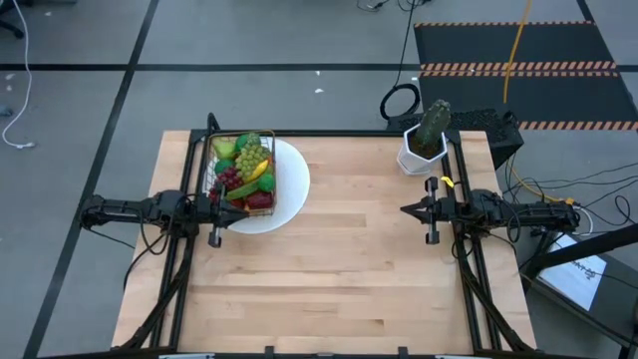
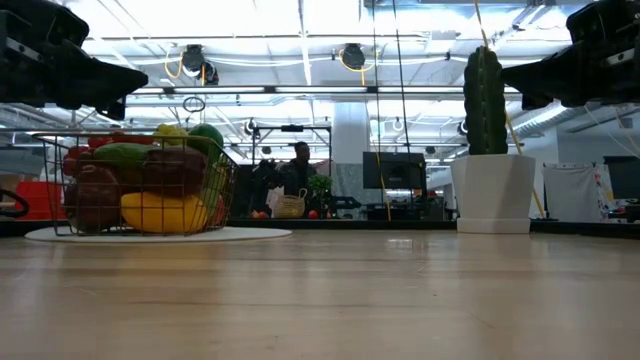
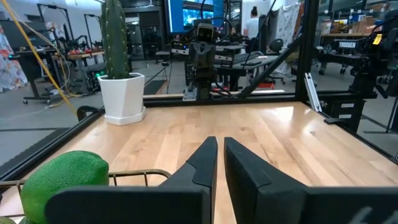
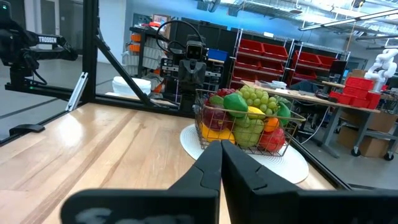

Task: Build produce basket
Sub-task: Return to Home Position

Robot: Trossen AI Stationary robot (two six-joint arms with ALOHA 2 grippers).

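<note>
Firstly, left gripper [image 3: 221, 143]: jaws clenched on nothing, with only a thin slit between them. It hangs at the left side, just beside the basket [image 2: 55, 150] and over the edge of the round white plate [image 1: 294, 189].
Right gripper [image 4: 221, 147]: jaws clenched too, and empty. It is at the right side, well apart from the basket and near the cactus pot [image 1: 421, 155].
Basket place: on the plate, in the far-left part of the counter [image 1: 349, 279].
Done: the produce [image 1: 244, 170] is heaped inside, higher than the rim. Green grapes lie on top, with a yellow banana and red and green pieces around them.
Left to do: almost nothing, I judge. No loose fruit shows on the wood, so only parking both arms seems to remain.
Counter: pale wood boards with dark frame rails along both sides.
Room: a large workshop with grey floor, cables, red bins [image 4: 261, 59] and screens. One person [image 2: 300, 165] stands far behind.
</note>
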